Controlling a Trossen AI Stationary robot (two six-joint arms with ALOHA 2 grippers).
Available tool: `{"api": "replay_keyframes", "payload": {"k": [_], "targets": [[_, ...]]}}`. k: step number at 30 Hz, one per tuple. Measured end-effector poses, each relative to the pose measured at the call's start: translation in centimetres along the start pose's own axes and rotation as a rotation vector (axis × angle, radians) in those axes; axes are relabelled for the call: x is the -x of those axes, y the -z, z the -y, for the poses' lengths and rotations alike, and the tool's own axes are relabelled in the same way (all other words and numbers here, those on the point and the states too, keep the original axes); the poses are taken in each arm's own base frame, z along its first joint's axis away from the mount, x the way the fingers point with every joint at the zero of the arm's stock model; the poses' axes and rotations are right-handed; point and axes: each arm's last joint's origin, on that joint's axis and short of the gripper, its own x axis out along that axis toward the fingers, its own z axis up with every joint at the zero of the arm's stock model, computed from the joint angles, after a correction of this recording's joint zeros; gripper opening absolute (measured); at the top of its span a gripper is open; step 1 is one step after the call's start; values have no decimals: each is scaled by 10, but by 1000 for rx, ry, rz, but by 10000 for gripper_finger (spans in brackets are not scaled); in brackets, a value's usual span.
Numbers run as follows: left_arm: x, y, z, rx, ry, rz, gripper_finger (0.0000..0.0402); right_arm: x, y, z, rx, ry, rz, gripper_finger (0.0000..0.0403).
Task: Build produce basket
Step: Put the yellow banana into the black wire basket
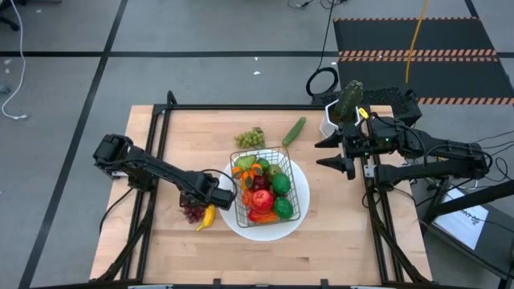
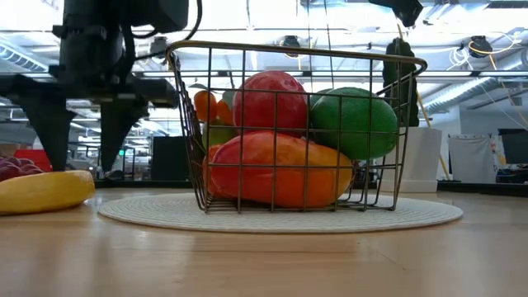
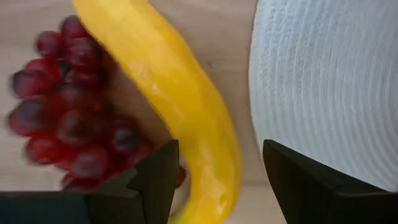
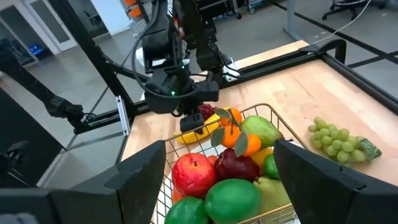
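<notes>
The wire basket (image 1: 269, 193) stands on a round white plate (image 1: 241, 226) and holds apples, limes, pears and an orange pepper (image 2: 272, 169). A yellow banana (image 3: 180, 106) and purple grapes (image 3: 68, 112) lie on the table to the left of the plate. My left gripper (image 3: 217, 180) points down, open, with one finger on each side of the banana's end, just above it (image 2: 82, 140). Green grapes (image 1: 250, 138) and a cucumber (image 1: 294, 131) lie beyond the basket. My right gripper (image 1: 341, 154) waits open, high above the table's right side.
A potted cactus (image 1: 349, 100) stands at the table's far right corner, behind my right arm. Bare wood lies along the near edge and at the far left. The plate's rim (image 3: 323, 93) is close beside my left gripper.
</notes>
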Motion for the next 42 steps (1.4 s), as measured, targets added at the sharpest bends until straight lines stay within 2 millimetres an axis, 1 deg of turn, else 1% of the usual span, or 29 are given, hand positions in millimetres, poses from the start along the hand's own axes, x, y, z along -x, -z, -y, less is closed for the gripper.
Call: {"api": "replay_keyframes", "payload": {"k": [5, 10, 14, 18, 21, 23, 25, 28, 31, 35, 39, 42], "targets": [[-10, -6, -4, 21, -9, 2, 234, 0, 0, 0, 0, -2, -1, 290], [-20, -10, -7, -3, -4, 5, 231, 0, 0, -1, 0, -26, -8, 290], [-27, -11, -8, -42, 20, 5, 204, 0, 0, -1, 14, -23, -6, 290], [-29, -12, -9, -52, 29, 10, 160, -2, -2, -1, 45, -23, 11, 290], [-29, -12, -9, -63, 32, 10, 130, -4, -4, 0, 35, 8, 35, 290], [-29, -12, -8, -62, 35, 10, 123, -5, -5, 1, 6, 29, 55, 290], [-27, -11, -6, -77, 46, 7, 124, -6, -7, 1, -24, 51, 77, 290], [-19, -9, 0, -121, 83, -1, 144, -7, -9, 2, -71, 81, 103, 290], [-6, -8, 3, -161, 120, -7, 158, -7, -9, 3, -127, 112, 116, 290], [20, -9, 0, -195, 177, 8, 153, -7, -9, 4, -209, 143, 136, 290], [47, -11, -15, -232, 253, 5, 133, -6, -10, 4, -299, 137, 159, 290], [69, -14, -30, -241, 313, 13, 130, -6, -12, 3, -350, 125, 177, 290]]}}
